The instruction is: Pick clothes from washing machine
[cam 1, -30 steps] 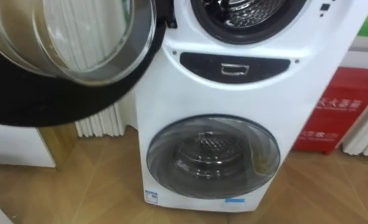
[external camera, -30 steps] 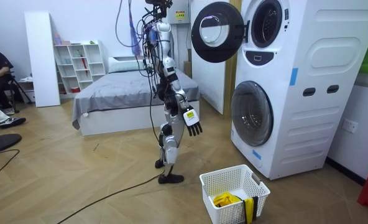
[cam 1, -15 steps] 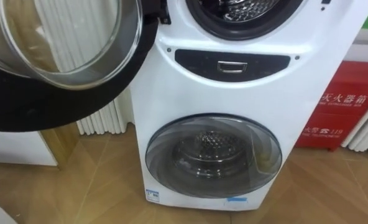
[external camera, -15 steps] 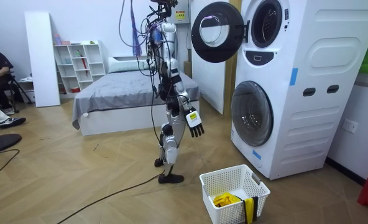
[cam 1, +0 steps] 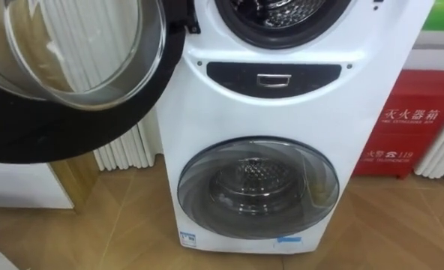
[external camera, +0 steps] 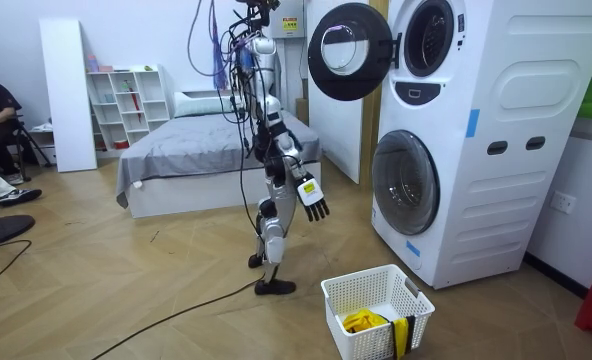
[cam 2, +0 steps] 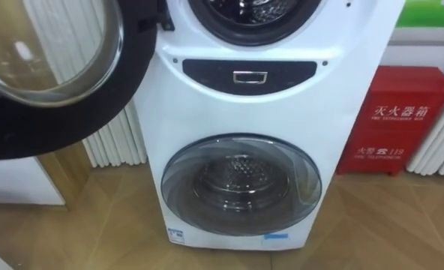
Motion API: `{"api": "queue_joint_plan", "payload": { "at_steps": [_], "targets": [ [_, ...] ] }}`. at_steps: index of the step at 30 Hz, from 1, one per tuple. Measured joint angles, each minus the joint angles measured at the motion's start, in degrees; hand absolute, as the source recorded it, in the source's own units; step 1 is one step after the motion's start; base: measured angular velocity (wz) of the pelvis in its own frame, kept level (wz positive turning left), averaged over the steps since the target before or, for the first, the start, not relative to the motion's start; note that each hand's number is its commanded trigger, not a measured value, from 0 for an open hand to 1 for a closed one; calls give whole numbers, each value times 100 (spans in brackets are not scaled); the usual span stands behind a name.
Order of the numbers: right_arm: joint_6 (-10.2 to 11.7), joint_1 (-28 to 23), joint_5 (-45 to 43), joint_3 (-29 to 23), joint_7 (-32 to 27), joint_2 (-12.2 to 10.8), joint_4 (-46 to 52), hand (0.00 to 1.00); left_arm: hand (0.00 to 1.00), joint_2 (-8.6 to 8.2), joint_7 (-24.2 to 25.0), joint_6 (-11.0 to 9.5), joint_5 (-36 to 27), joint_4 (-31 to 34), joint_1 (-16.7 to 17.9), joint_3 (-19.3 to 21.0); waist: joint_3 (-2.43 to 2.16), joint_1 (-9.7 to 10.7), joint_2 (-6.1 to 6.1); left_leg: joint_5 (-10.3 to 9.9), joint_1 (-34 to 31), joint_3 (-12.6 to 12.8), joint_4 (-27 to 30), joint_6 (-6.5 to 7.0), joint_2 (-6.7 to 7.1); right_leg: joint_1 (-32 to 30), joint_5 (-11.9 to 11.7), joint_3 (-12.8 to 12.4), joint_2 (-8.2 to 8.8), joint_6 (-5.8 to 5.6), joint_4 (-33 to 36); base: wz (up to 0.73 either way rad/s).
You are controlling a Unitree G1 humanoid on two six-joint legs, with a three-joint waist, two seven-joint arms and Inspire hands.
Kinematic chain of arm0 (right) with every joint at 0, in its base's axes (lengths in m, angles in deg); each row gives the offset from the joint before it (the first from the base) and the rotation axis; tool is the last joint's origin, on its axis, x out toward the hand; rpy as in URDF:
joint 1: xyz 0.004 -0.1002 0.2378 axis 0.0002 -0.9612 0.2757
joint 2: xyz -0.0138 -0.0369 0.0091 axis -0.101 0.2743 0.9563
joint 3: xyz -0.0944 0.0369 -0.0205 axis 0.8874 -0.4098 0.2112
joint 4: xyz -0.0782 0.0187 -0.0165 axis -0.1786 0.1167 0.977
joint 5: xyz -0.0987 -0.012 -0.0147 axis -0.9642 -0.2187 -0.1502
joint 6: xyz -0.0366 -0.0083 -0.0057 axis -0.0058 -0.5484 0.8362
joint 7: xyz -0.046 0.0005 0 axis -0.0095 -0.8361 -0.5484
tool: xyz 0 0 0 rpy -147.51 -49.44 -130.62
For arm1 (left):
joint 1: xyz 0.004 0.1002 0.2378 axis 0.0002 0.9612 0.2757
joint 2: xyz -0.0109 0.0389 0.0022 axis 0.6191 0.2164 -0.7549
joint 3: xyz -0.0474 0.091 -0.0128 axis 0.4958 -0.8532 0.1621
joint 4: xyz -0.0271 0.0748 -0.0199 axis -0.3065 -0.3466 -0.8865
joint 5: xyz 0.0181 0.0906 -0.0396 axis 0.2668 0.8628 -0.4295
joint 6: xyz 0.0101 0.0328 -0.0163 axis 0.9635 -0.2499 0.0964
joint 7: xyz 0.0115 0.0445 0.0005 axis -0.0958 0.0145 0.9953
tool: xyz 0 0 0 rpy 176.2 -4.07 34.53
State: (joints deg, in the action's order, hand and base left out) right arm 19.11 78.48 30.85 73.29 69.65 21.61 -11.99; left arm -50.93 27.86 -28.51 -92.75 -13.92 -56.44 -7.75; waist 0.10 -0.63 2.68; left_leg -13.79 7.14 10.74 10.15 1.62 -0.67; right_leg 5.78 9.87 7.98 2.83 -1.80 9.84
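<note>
Beginning with the left eye view, the washing machine (cam 1: 282, 105) was seen from the front. Its upper drum (cam 1: 282, 11) was open at the top edge, with the round door (cam 1: 79, 82) swung out to the left. The lower door (cam 1: 258, 187) was shut. Bare metal alone could be made out in the upper drum, and whether clothes lay deeper could not be told. A red box (cam 1: 406, 124) stood on the floor to the right.

In the room view, the robot was seen standing apart from the machine, judged out of reach of it. Its right hand (external camera: 313, 200) hung low with the fingers relaxed and nothing held. A yellow cloth (external camera: 361, 321) lay in the white basket (external camera: 381, 285) on the near floor.

In the right eye view, the open drum (cam 2: 241, 9) was cut off by the top edge. For the reach to be done well, the gap would have to be closed first and the head raised until the drum was seen whole. The hand would then be carried in to the right of the open door, clear of its rim.
</note>
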Motion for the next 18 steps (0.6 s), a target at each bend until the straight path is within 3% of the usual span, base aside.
{"api": "queue_joint_plan", "payload": {
  "at_steps": [1, 3, 5, 7, 9, 11, 13, 17, 18],
  "targets": [
    [0, -3, -147, -70, -2, 18, 0, 0, 0, 113, -31, -2, -95, 221, -133, 2, 1, 22, 68, 1, -1, 1, -13, 1, 6, -47, 0, -20, -1, 0, 1, -9],
    [-8, -49, -172, -158, -3, 27, 20, 0, 0, 228, -60, 17, -119, 541, -341, 100, -50, 22, 146, 4, -10, -11, -43, 5, 14, -69, 0, -43, -6, -2, -5, -13],
    [-12, -124, -129, -148, 11, 25, 137, 0, 0, 409, -77, 25, -204, 926, -494, 117, -68, 0, 180, 8, -8, -12, -43, 3, 13, -71, 0, -62, -10, -2, -4, -14],
    [1, -111, -133, -151, 13, 31, 255, 0, 0, 667, -94, 25, -201, 1472, -682, 103, -52, 49, 174, 9, 11, -43, -52, 3, 14, -86, -1, -143, -24, -2, -19, -18],
    [43, -100, -119, -152, 10, 34, 245, 0, 0, 765, -144, 30, -196, 1901, -876, 92, -47, 113, 165, 8, 10, -184, -63, 3, 29, -70, -1, -115, -20, -1, -23, 4],
    [59, -135, -86, -155, 11, 38, 251, 0, 0, 785, -340, 342, -211, 2228, -910, 103, -20, 100, 179, 8, -2, -192, -67, 3, 34, -101, -1, -156, -22, -2, -24, 0],
    [53, -189, -94, -157, 44, 21, 271, 0, 0, 788, -469, 657, -209, 2654, -913, 107, -21, 33, 150, 8, -72, -220, -65, 3, 33, -154, -1, -149, -24, -1, -26, 5],
    [53, -185, -360, -222, 94, -5, 275, 0, 0, 787, -628, 1154, -191, 3372, -914, 36, 6, -3, 85, 8, -190, -436, -51, 3, 30, -230, -4, -196, -40, 4, -29, 29],
    [51, -199, -429, -323, 151, -21, 276, 0, 0, 788, -749, 1560, -130, 3783, -915, -12, 22, -51, 54, 9, -199, -535, -52, 3, 21, -202, -18, -238, -56, 27, -49, 35]
  ]
}}
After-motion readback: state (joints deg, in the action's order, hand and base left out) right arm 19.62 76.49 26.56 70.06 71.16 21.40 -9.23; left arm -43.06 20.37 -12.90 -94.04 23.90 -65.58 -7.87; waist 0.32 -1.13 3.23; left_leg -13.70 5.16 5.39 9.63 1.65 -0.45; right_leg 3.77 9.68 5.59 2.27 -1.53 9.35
